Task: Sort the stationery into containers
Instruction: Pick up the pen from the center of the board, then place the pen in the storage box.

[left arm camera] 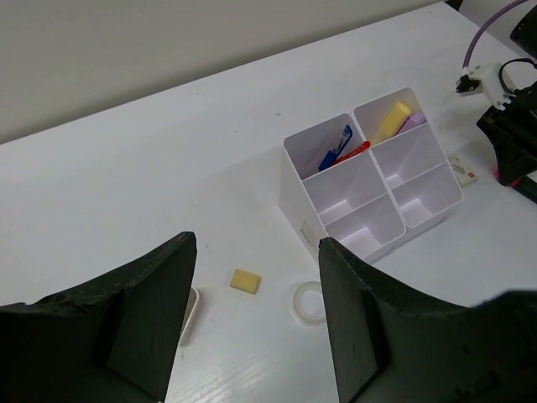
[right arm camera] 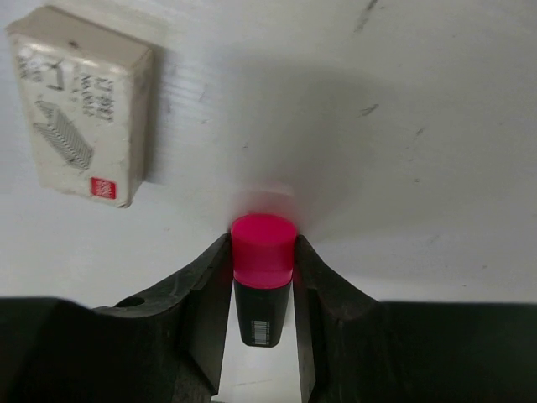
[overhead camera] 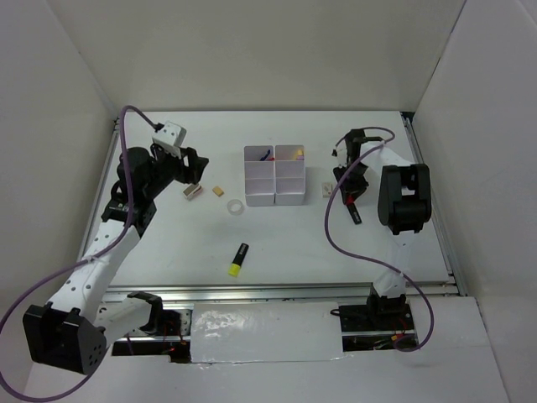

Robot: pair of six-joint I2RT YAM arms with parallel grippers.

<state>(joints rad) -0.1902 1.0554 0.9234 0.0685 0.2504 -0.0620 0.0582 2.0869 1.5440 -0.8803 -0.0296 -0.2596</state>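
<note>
Table point(overhead camera: 302, 252), toward right edge: right gripper point(right arm camera: 262, 245) pinches pink highlighter point(right arm camera: 263, 277).

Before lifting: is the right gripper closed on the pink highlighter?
Closed on it: the right wrist view shows the right gripper touching both sides of the pink highlighter at its cap.

White table point(overhead camera: 302, 252), plain white walls point(overhead camera: 252, 50) on three sides, even light
</note>
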